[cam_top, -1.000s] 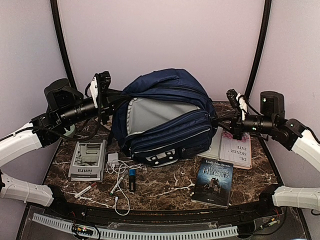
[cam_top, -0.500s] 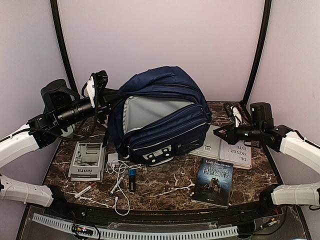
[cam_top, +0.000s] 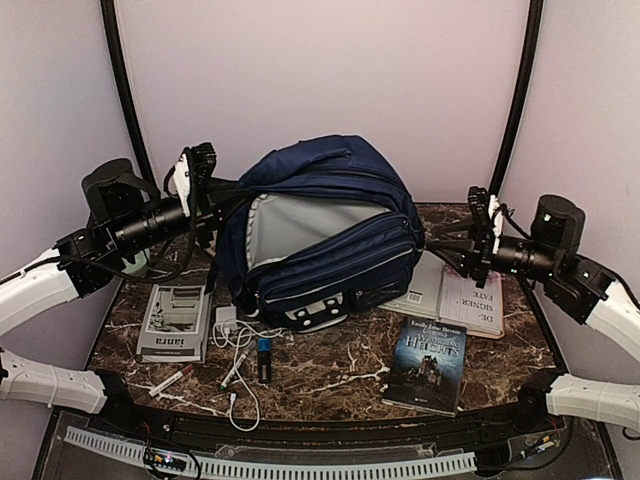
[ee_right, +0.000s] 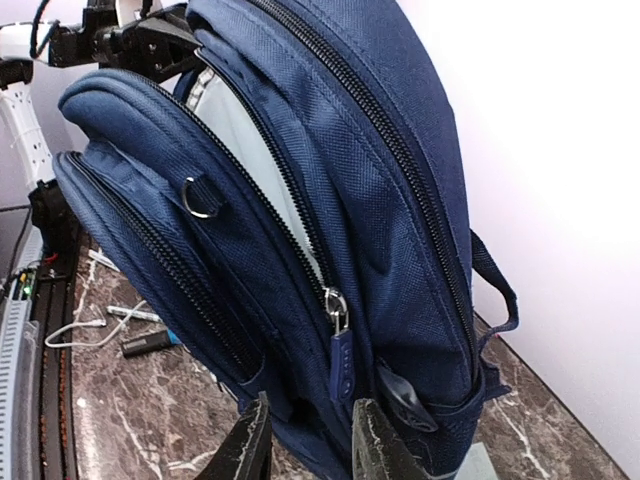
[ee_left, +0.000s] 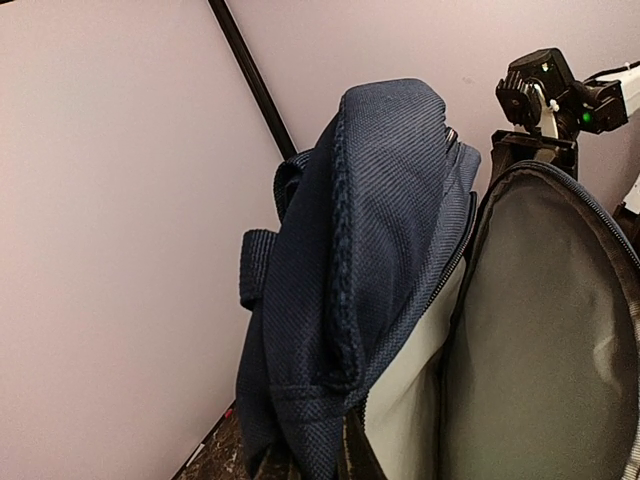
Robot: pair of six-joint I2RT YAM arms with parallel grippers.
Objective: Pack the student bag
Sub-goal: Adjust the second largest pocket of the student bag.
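Note:
The student bag (cam_top: 325, 235) is a navy backpack standing in the middle of the table, its main compartment gaping open on grey lining (cam_top: 305, 225). My left gripper (cam_top: 220, 196) is shut on the bag's left rim and holds it up; in the left wrist view the navy fabric (ee_left: 370, 250) fills the middle of the frame and hides the fingers. My right gripper (cam_top: 434, 248) is open at the bag's right side. In the right wrist view it (ee_right: 308, 450) sits just below a blue zipper pull (ee_right: 340, 365), without touching it.
A dark paperback (cam_top: 425, 365) lies front right and a white open book (cam_top: 455, 295) lies under the right gripper. A grey box (cam_top: 175, 320), a white charger with cable (cam_top: 235, 335), a blue stick (cam_top: 264, 358) and a pen (cam_top: 172, 381) lie front left.
My right gripper let go of the bag's right edge, dropped back and down, then came up to the bag's side again, open. The bag sagged slightly left. The left gripper held still.

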